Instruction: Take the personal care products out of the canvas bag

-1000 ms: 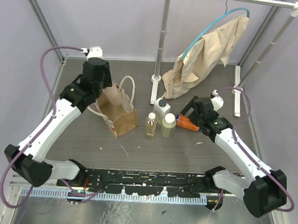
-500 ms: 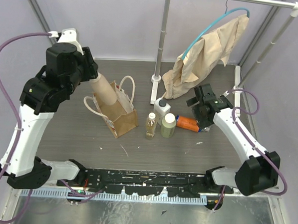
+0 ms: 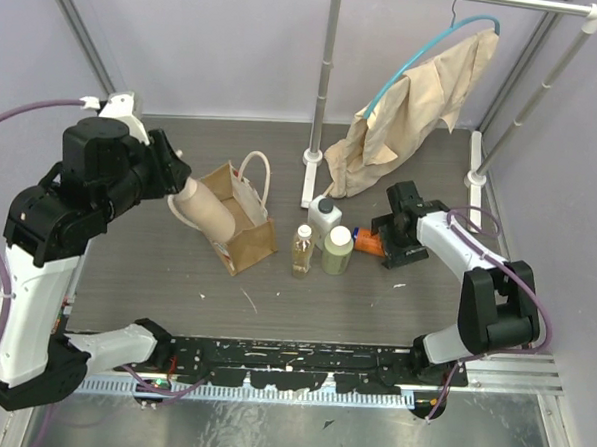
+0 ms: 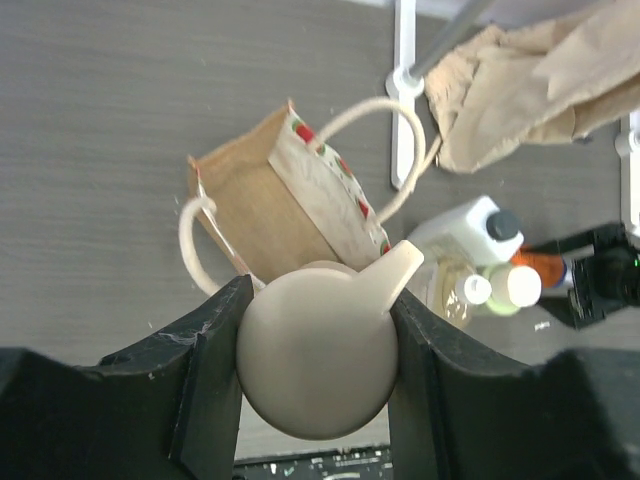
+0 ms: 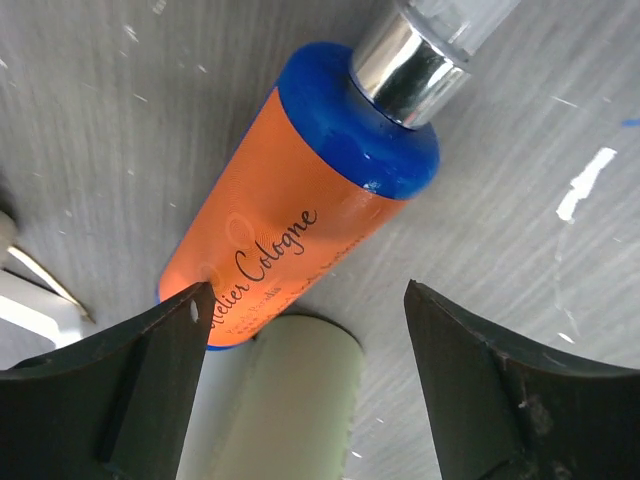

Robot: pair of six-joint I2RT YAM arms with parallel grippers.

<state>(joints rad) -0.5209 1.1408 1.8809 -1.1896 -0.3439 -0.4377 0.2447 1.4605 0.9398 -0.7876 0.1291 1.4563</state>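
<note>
Tan round-bodied plastic bottle is hanging tilted at left of centre in the overhead view. Its lower end is overlapping the open mouth of the small boxy tan-brown canvas bag; whether it is touching the fabric cannot be told. The left gripper is clamping the bottle's top between its black fingers. The bag is standing upright on the grey table. Just right of the bag, a slim amber bottle, an olive-green bottle with a pale lid and a white flat-sided bottle with a dark cap are standing close together. Further right, the right gripper, fingers spread apart, is hovering over an orange bottle with a blue shoulder that is lying on its side.
</note>
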